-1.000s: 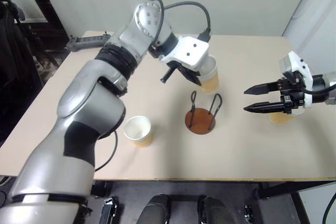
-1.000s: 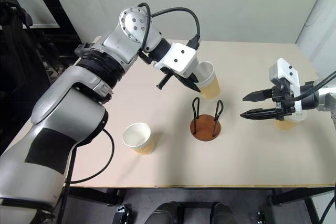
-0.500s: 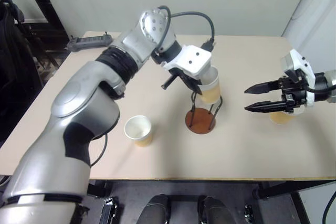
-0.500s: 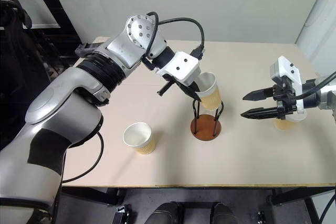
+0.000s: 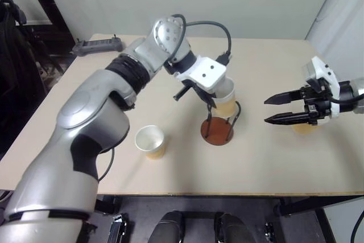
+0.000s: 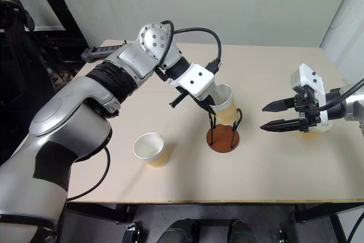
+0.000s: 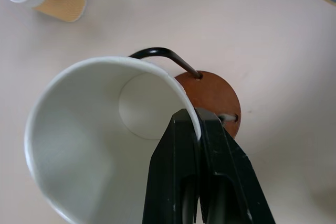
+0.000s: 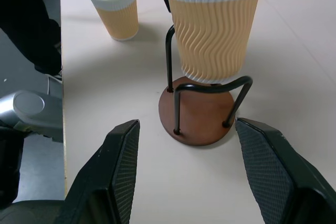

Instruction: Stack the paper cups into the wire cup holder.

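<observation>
My left gripper (image 5: 211, 102) is shut on the rim of a tan paper cup (image 5: 226, 98), one finger inside and one outside. The cup hangs upright over the wire cup holder (image 5: 216, 131). Its bottom (image 8: 212, 72) sits between the tops of the two wire loops, above the reddish-brown base (image 8: 197, 114). A second cup (image 5: 150, 140) stands upright on the table to the holder's left. My right gripper (image 5: 266, 111) is open and empty to the holder's right, pointing at it. A third cup (image 5: 306, 126) stands just behind that gripper, partly hidden by it.
A black power strip (image 5: 94, 45) lies at the table's far left corner. The tan table (image 5: 256, 163) has bare room in front of the holder. Dark equipment stands off the table's left side.
My left gripper has carried the cup from behind the holder to over it and lowered it, so its bottom now sits between the wire loops. The right gripper has not moved.
</observation>
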`<state>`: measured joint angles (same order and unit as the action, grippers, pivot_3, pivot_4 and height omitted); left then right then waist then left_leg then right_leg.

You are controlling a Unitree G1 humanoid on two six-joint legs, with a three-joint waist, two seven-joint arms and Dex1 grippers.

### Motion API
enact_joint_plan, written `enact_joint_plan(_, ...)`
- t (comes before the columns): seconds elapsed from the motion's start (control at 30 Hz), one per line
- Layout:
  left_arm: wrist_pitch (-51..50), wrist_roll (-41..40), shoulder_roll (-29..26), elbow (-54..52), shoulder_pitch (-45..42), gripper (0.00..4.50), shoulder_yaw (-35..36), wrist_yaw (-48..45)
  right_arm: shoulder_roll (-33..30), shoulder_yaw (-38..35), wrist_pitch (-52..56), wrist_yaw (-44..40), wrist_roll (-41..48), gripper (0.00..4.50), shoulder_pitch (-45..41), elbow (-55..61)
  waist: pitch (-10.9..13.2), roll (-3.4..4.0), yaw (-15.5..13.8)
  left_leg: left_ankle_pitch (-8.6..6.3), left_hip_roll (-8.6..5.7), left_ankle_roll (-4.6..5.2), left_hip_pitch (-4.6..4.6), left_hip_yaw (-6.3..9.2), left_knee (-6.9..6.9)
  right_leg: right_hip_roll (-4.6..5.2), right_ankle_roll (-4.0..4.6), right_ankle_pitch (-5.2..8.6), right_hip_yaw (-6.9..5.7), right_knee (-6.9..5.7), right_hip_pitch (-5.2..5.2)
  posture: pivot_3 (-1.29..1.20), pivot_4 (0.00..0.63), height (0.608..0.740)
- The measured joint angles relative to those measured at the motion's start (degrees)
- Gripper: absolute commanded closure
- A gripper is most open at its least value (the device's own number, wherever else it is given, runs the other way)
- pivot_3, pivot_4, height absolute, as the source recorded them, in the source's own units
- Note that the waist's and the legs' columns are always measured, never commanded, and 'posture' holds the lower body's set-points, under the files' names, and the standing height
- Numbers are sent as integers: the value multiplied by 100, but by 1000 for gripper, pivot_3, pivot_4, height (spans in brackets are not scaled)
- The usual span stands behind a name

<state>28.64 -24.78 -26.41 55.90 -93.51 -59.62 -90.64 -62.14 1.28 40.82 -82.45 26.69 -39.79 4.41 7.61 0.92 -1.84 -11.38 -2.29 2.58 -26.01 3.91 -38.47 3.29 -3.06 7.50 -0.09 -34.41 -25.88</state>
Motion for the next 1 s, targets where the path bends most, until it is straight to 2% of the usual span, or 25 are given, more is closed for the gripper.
enact_joint_plan(0.13,106,83,-1,98,0,3541,-16,0,0,0,0,10,0,1553,36,33,0,0,0,0,0,0,0,0,0,0,-6,3,0,0,0,0,150,740)
enact_joint_plan(0.47,110,142,9,150,0,51,-32,0,-7,0,-13,12,-1,1553,81,34,0,0,0,-1,0,1,-2,0,0,0,-6,2,0,5,1,0,150,740)
enact_joint_plan(0.63,62,160,155,332,-1,51,228,-3,-19,0,-28,6,-2,1553,88,33,0,0,-1,-1,0,2,-3,0,0,0,-8,0,0,10,2,0,150,740)
enact_joint_plan(0.8,-532,264,350,825,-237,51,1431,3,-59,0,-39,6,-7,1553,128,28,0,0,3,-2,0,3,-5,-1,7,-1,-19,4,0,26,2,0,150,740)
enact_joint_plan(1.0,-2217,494,152,1525,-499,51,3085,660,-110,-1,-42,36,-5,1553,251,29,-1,3,17,-2,2,2,-2,-6,29,-4,-25,9,3,42,0,0,150,740)
